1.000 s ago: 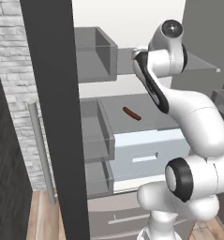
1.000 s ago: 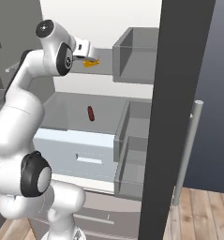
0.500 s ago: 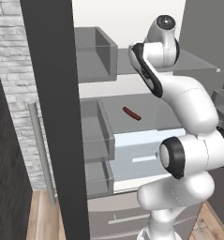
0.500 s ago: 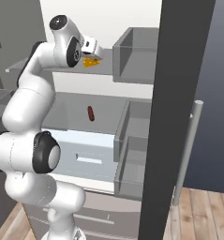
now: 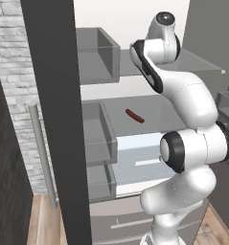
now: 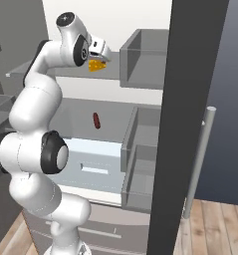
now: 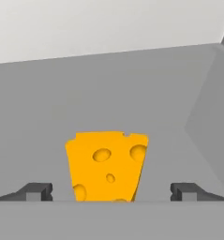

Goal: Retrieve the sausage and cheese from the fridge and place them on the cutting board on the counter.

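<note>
Gripper (image 7: 111,192) wide open, fingertips (image 7: 36,191) spread at 8 and 4 o'clock in the hand view, nothing gripped. Cheese (image 7: 107,165) sits between them, centred at 6 o'clock, upright yellow-orange wedge with holes, not touching either tip. In the right base view the gripper (image 6: 101,56) points at the cheese (image 6: 95,65) on the upper shelf (image 6: 70,73) of the fridge (image 6: 140,15), at about 11 o'clock in that view. Sausage (image 6: 96,120) lies on the shelf below, at 6 o'clock from the cheese, well apart; left base view has the sausage (image 5: 135,116) near centre, lying at a slant. Grey door bins (image 6: 143,60) just right of the cheese at 3 o'clock. Fridge door (image 6: 182,124) stands open edge-on, bar handle (image 6: 199,159) at 4 o'clock. Pale drawer (image 6: 93,159) under the sausage shelf.
</note>
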Motion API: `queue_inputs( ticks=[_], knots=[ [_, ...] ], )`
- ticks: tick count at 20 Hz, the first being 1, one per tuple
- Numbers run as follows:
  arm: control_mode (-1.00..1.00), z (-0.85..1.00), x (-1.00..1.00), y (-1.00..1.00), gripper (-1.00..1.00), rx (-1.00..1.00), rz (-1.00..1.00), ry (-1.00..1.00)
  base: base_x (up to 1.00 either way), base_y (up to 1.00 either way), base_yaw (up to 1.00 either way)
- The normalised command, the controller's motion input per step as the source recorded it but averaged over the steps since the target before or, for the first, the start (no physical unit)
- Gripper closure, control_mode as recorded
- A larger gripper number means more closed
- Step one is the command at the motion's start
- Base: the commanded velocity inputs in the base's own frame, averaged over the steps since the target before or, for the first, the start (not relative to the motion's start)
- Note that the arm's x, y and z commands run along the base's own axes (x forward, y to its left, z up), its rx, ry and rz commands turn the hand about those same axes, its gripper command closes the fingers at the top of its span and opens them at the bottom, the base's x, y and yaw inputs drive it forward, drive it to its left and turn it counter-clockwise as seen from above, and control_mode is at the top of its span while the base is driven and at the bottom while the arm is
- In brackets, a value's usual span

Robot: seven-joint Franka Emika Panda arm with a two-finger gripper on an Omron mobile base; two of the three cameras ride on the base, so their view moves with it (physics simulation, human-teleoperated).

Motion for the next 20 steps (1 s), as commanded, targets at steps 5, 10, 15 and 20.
queue_inputs(
  ticks=[5, 10, 15, 20],
  knots=[
    [-1.00, -0.45, 0.03, 0.00, -1.00, 0.00, -0.06, 0.00, 0.00, 0.00, 0.00],
    [-1.00, -0.47, 0.11, 0.00, -1.00, 0.00, -0.04, 0.01, 0.00, 0.00, 0.00],
    [-1.00, -0.38, 0.12, 0.00, 1.00, 0.00, -0.02, 0.00, 0.00, 0.00, 0.00],
    [-1.00, -0.32, 0.02, 0.00, 1.00, 0.00, -0.01, 0.07, 0.00, 0.00, 0.00]
  ],
)
